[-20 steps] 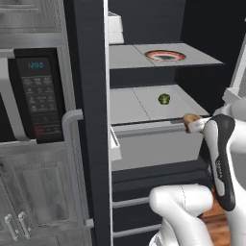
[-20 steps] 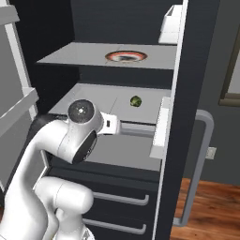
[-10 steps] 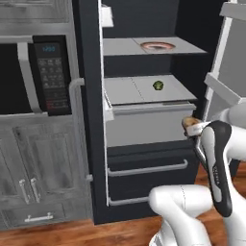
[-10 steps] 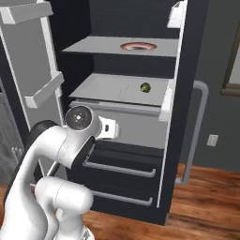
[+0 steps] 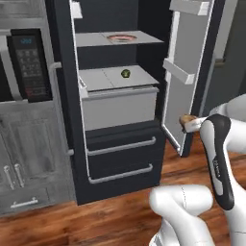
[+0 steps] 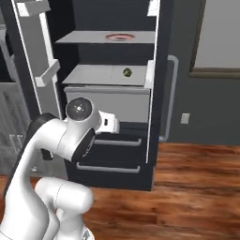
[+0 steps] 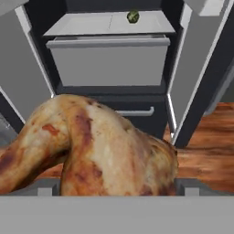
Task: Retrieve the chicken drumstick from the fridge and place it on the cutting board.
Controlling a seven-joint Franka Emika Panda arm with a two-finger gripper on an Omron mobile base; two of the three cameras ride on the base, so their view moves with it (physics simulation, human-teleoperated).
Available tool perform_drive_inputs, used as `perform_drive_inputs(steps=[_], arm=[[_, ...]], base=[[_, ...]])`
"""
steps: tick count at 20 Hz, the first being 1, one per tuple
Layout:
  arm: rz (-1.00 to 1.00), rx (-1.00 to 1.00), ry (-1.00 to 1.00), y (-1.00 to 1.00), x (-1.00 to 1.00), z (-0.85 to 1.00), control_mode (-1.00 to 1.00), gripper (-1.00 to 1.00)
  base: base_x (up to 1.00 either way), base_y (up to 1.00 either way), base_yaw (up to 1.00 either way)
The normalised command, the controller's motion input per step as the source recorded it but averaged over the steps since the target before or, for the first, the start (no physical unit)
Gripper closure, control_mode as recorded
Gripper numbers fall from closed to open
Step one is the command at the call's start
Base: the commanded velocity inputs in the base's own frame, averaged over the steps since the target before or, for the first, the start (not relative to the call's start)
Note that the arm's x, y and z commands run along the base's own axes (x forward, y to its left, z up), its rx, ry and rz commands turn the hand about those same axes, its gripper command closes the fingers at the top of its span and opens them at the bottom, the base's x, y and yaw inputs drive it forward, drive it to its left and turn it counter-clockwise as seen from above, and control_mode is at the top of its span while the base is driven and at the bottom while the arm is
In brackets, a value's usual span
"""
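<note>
Grasping the chicken drumstick (image 7: 96,146), gripper (image 5: 188,123) clear of the open fridge (image 5: 115,158) — no legible labels.

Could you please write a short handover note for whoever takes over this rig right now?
Gripper: shut on the chicken drumstick, held outside the fridge, in front of its open door.
Fridge: door open; a small green vegetable sits on the middle shelf, a round dish on the shelf above.
Done: drumstick is grasped and out of the fridge.
Left: carry it to the cutting board and set it down there. The board's place cannot be told from these pictures, so find it first.
</note>
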Motion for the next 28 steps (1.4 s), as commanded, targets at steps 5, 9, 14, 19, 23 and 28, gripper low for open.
perform_drive_inputs(steps=[5, 9, 14, 19, 23, 28], arm=[[0.0, 0.0, 0.0, 0.0, 0.0, 0.0, 1.0, 1.0], [0.0, 0.0, 0.0, 0.0, 0.0, 0.0, 1.0, 1.0], [0.0, 0.0, 0.0, 0.0, 0.0, 0.0, 1.0, 1.0], [0.0, 0.0, 0.0, 0.0, 0.0, 0.0, 1.0, 1.0], [0.0, 0.0, 0.0, 0.0, 0.0, 0.0, 1.0, 1.0], [0.0, 0.0, 0.0, 0.0, 0.0, 0.0, 1.0, 1.0]], base=[[-0.73, 0.05, -0.7], [-0.35, 0.2, -0.93], [-0.03, 0.06, -1.0], [0.0, 0.0, -1.0], [0.0, 0.02, -1.0], [0.0, 0.03, -1.0]])
